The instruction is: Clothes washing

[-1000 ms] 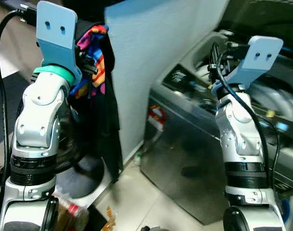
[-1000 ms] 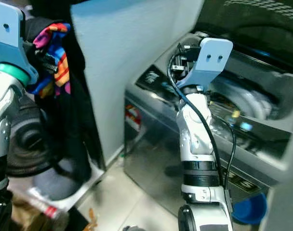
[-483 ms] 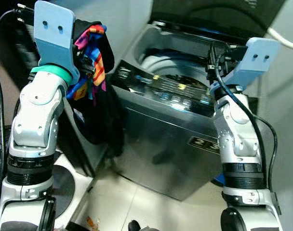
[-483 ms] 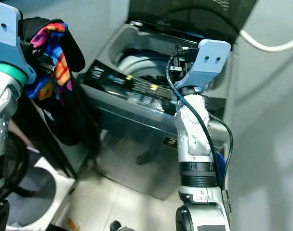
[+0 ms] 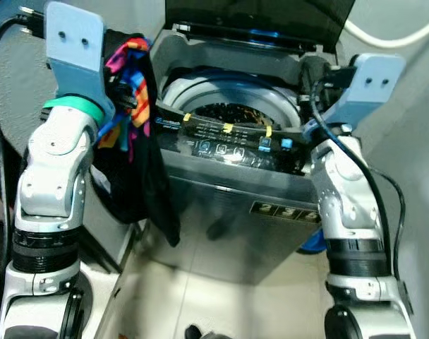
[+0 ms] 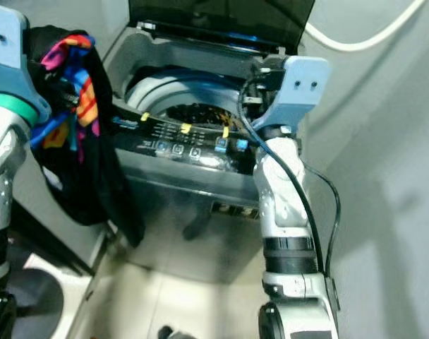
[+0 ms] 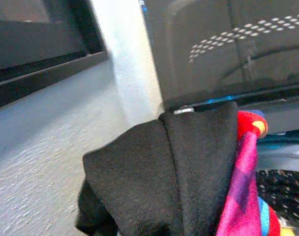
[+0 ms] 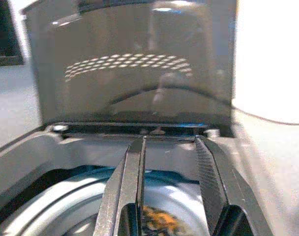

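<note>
Nearest the camera, the two silver arms rise on either side of the scene. The left arm (image 5: pixel 52 191) ends at a blue wrist plate with a green ring under it, and its left claw (image 5: pixel 128 95) is pinching a bundle of clothes (image 5: pixel 133 162): a long black garment that hangs down beside the arm, with a piece of bright cloth (image 5: pixel 130 78) in red, orange, blue and yellow stripes bunched at the top. In the left wrist view the black fabric (image 7: pixel 174 182) and the bright cloth (image 7: pixel 245 187) cover the claw's fingers, so the grip is seen only by the way the bundle hangs from it. The clothes hang in the air just beside the left front corner of the washing machine (image 5: pixel 228 219), outside the tub.

The right arm (image 5: pixel 348 219) stands at the machine's right front corner. Its right claw (image 8: pixel 170 187) is spread, the two black fingers (image 8: pixel 127 187) apart with nothing between them, held above the tub's right side.

Beyond the arms, the grey top-loading machine stands on a pale tiled floor (image 5: pixel 200 296). Its control panel (image 5: pixel 236 145) runs along the front edge with small yellow and blue marks. Behind it the round tub (image 5: pixel 232 99) is uncovered, with dark and orange patterned laundry (image 5: pixel 232 113) inside. The dark lid (image 5: pixel 257 18) stands raised at the back, against a grey wall (image 6: pixel 384 141). A white hose (image 6: pixel 363 39) curves across that wall.
</note>
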{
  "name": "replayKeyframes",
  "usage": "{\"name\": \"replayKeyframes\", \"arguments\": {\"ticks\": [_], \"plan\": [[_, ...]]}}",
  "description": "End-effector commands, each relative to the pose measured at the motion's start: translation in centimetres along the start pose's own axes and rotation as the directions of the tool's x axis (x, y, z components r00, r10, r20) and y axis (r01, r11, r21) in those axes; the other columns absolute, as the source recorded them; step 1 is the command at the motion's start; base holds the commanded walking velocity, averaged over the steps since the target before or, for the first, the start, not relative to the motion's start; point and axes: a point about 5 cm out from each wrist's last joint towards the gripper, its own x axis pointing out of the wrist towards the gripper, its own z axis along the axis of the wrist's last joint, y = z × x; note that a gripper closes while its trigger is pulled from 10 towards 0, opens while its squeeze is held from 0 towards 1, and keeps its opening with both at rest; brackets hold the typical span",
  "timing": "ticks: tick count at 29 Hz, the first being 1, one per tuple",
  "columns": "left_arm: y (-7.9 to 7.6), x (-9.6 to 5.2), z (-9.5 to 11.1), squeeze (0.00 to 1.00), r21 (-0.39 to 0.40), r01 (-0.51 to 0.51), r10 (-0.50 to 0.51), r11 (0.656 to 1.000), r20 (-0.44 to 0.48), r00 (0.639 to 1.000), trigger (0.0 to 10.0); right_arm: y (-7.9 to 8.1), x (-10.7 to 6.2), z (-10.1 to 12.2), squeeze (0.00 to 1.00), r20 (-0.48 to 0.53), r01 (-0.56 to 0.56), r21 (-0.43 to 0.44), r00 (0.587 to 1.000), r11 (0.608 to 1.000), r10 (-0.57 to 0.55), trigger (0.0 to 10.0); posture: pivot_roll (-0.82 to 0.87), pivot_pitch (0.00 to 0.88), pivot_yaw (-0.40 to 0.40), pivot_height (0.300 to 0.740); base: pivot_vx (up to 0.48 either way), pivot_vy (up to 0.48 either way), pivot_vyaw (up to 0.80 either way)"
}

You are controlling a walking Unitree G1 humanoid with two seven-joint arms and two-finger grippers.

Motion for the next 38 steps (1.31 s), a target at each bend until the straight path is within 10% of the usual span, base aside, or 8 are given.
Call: {"name": "replayKeyframes", "arguments": {"ticks": [1, 38], "plan": [[-0.1, -0.1, 0.3, 0.00, 0.007, -0.002, 0.002, 1.000, 0.023, 1.000, 10.0, -0.2, -0.1, -0.1, 0.00, -0.004, 0.007, 0.004, 1.000, 1.000, -0.007, 10.0, 0.11, 0.041, 0.020, 0.740, 0.000, 0.000, -0.80], [-1.0, -0.1, 0.6, 0.00, -0.037, 0.073, -0.071, 0.997, 0.036, 0.997, 10.0, -0.1, 0.0, 0.0, 0.00, 0.014, -0.003, -0.019, 1.000, 1.000, 0.003, 10.0, 0.11, 0.030, 0.016, 0.740, 0.227, 0.020, -0.12]]}}
